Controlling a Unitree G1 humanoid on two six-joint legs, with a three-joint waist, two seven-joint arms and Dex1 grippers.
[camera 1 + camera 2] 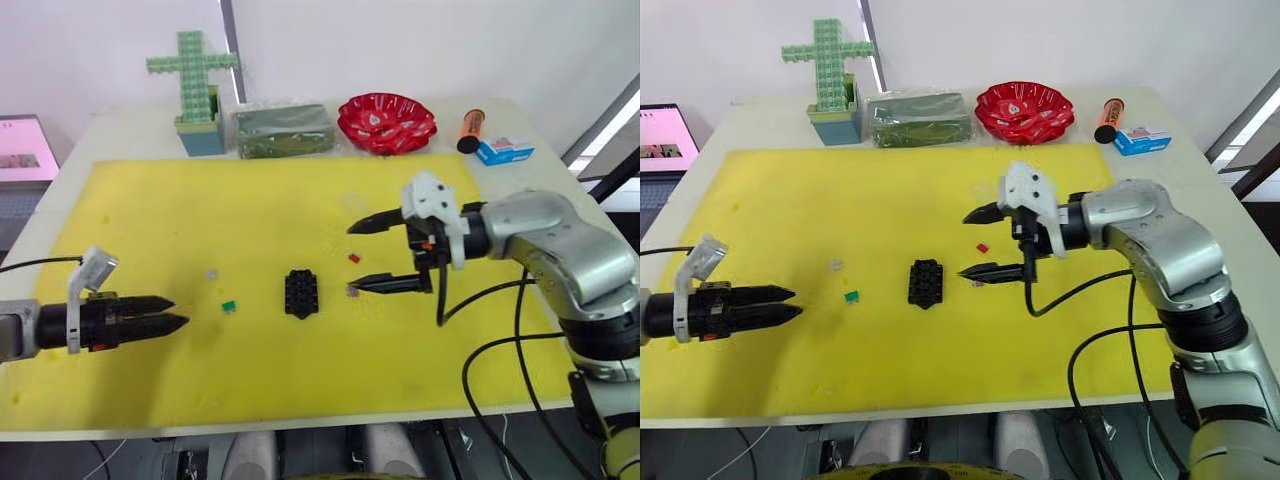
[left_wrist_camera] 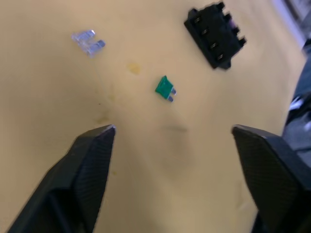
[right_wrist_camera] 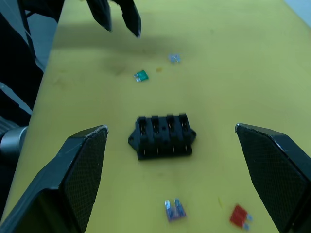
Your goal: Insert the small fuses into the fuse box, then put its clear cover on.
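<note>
Yellow mat [image 1: 250, 220], purple fuse [image 3: 174, 210] visible.

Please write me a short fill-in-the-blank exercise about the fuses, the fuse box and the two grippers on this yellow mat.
1. The fuse box lies on the yellow mat with its slots ____.
2. The fuse nearest the left gripper is coloured ____.
3. The right gripper has its jaws ____.
4. The red fuse and purple-grey fuse lie on the box's ____ side.

Missing words: empty; green; open; right
</note>
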